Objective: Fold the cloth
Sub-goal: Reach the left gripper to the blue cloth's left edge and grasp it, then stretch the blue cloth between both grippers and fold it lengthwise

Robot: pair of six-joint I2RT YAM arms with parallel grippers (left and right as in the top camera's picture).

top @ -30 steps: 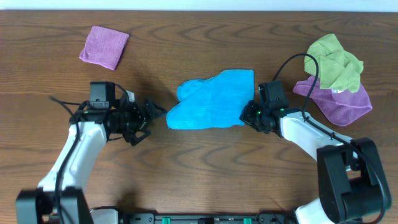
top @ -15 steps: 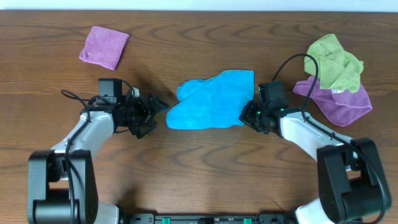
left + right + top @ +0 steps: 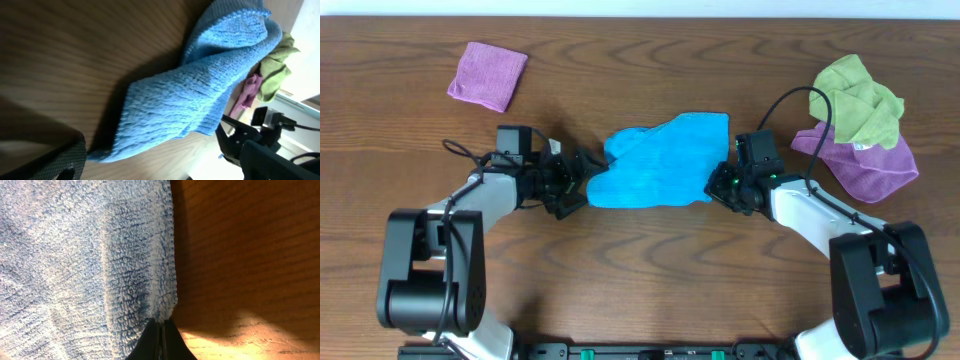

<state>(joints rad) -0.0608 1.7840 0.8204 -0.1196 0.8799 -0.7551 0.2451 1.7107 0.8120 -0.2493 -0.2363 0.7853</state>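
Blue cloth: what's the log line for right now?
blue cloth: rumpled | right end effector: shut on its corner | left end effector: open, beside left edge

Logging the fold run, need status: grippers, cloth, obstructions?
Right gripper shut on blue terry cloth, right corner. Left gripper open at its left edge, not gripping. Folded purple cloth, green-and-purple cloth pile well aside.

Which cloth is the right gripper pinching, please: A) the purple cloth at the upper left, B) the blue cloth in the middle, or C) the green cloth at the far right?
B: in the right wrist view the right gripper is shut on the edge of the blue cloth.
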